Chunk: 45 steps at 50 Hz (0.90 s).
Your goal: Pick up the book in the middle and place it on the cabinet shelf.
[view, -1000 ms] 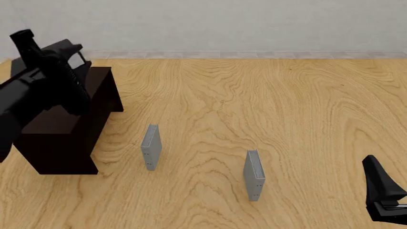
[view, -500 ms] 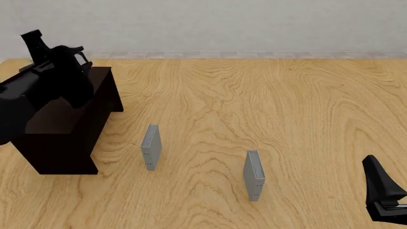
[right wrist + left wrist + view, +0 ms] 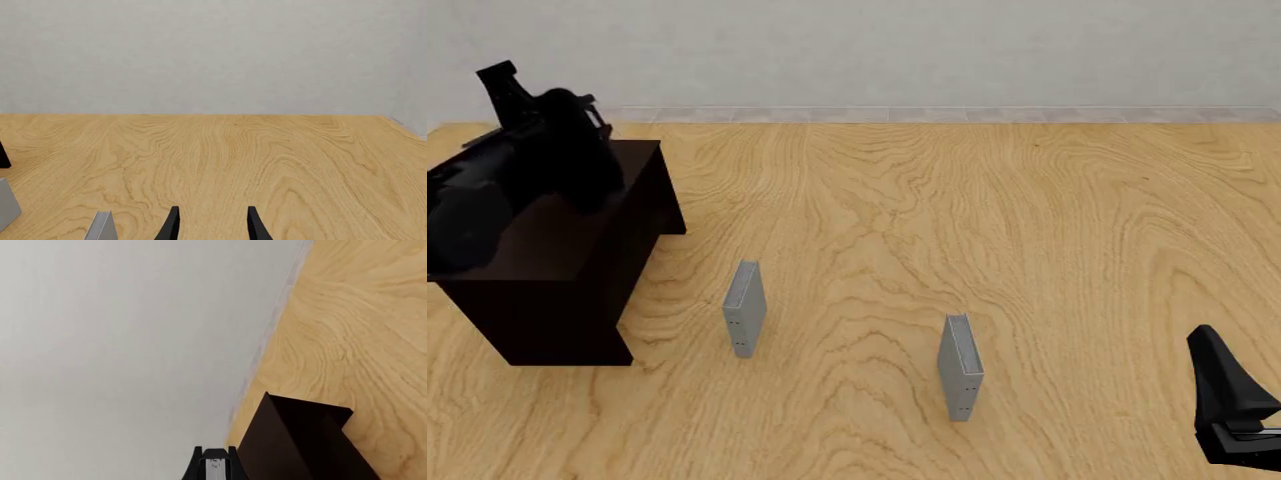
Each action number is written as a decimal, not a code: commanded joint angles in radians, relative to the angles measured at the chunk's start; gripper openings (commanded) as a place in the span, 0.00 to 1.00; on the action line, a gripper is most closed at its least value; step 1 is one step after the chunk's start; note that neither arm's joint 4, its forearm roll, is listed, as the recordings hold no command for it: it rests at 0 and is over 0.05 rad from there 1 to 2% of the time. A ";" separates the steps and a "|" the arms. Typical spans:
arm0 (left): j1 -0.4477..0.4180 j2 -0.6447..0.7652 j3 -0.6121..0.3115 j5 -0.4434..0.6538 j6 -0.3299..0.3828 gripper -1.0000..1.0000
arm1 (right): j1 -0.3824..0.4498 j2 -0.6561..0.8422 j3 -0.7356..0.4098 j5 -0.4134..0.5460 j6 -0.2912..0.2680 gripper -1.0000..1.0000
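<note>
A long, low, dark brown wooden cabinet [image 3: 561, 290] sits on the left side of the light wooden table [image 3: 1001, 220]. The black left arm reaches over its flat top, and the left claw [image 3: 507, 85] is up high by the far end, close to the pale grey wall [image 3: 894, 50]. The arm hides that part of the top. I cannot find the thick black book anywhere, so I cannot tell where it is. In the left wrist view only a tiny bit of the claw shows, next to a corner of the cabinet [image 3: 293, 445]. I cannot tell if this claw is apart or together.

Two thin grey books stand upright on the table, well apart. One [image 3: 743, 308] is near the cabinet. The other [image 3: 960, 367] is nearer the right arm.

The right claw [image 3: 1232, 400] sits low at the near right side of the table. Its two black fingers [image 3: 172, 225] are apart with nothing between them.
</note>
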<state>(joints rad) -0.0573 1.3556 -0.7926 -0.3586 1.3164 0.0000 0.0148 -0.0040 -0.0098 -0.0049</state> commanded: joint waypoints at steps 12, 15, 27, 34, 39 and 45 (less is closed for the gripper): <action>0.017 0.051 -0.086 0.027 -0.101 0.00 | 0.000 0.000 0.000 0.000 0.000 1.00; 0.022 0.061 -0.085 0.023 -0.096 0.00 | 0.000 0.000 0.000 0.000 0.000 1.00; 0.027 0.059 -0.090 0.019 -0.098 1.00 | 0.000 0.000 0.000 0.000 0.000 1.00; 0.024 0.029 -0.072 0.038 -0.094 1.00 | 0.000 0.000 0.000 0.000 0.000 1.00; 0.012 -0.005 -0.056 0.060 -0.099 1.00 | 0.000 0.000 0.000 0.000 0.000 1.00; -0.021 -0.076 -0.044 0.118 -0.107 1.00 | 0.000 0.000 0.000 0.000 0.000 1.00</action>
<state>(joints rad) -0.0481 1.3576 -0.8462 -0.2936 1.2148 0.0000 0.0148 -0.0040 -0.0098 -0.0049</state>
